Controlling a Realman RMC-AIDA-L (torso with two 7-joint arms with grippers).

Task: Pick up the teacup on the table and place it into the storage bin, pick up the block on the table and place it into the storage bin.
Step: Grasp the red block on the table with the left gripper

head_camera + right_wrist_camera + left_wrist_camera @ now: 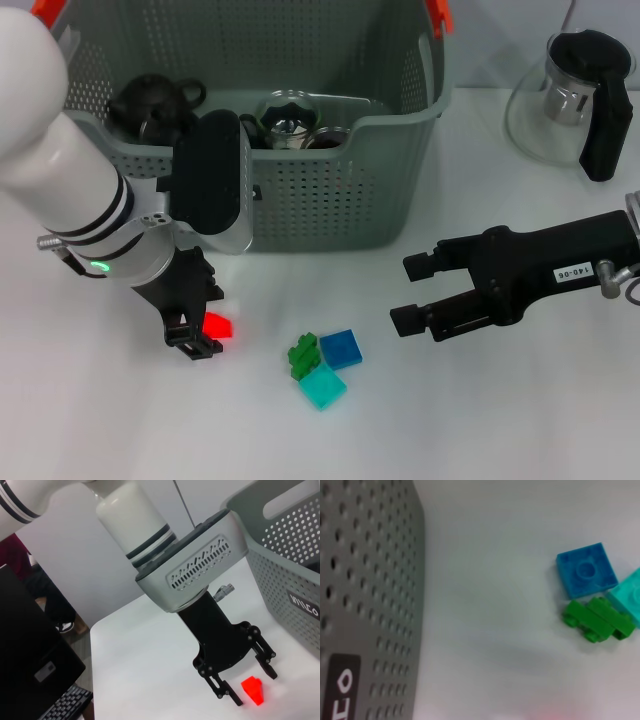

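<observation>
A red block [218,326] lies on the white table in front of the storage bin [330,200]. My left gripper [205,325] stands over it, open, with one finger on each side of the red block [252,690], as the right wrist view shows with the left gripper [248,682] seen side-on. A blue block [341,348], a green block [303,355] and a teal block [323,385] lie together further right. My right gripper [412,292] hovers open to their right, holding nothing. I cannot pick out the teacup.
Inside the bin sit a dark pot [150,105] and a glass vessel with a metal top [290,115]. A glass teapot with a black handle [575,95] stands at the back right. The left wrist view shows the bin's wall [365,605] and the blue block [585,572].
</observation>
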